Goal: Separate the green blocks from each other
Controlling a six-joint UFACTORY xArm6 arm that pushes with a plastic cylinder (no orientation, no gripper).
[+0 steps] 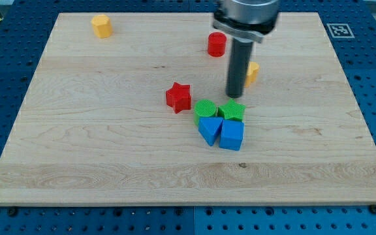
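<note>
Two green blocks sit touching near the board's middle: a round green block (pixel 205 109) on the left and a green star (pixel 232 111) on the right. My tip (pixel 234 96) is just above the green star in the view, at its top edge or barely apart from it. Two blue blocks lie right below the green ones: a blue triangular block (pixel 209 129) and a blue cube (pixel 232 135), touching them.
A red star (pixel 179 97) lies left of the green blocks. A red cylinder (pixel 217 44) and a yellow block (pixel 252 72), partly hidden by the rod, are toward the top. A yellow block (pixel 101 25) is at the top left of the wooden board (pixel 77 143).
</note>
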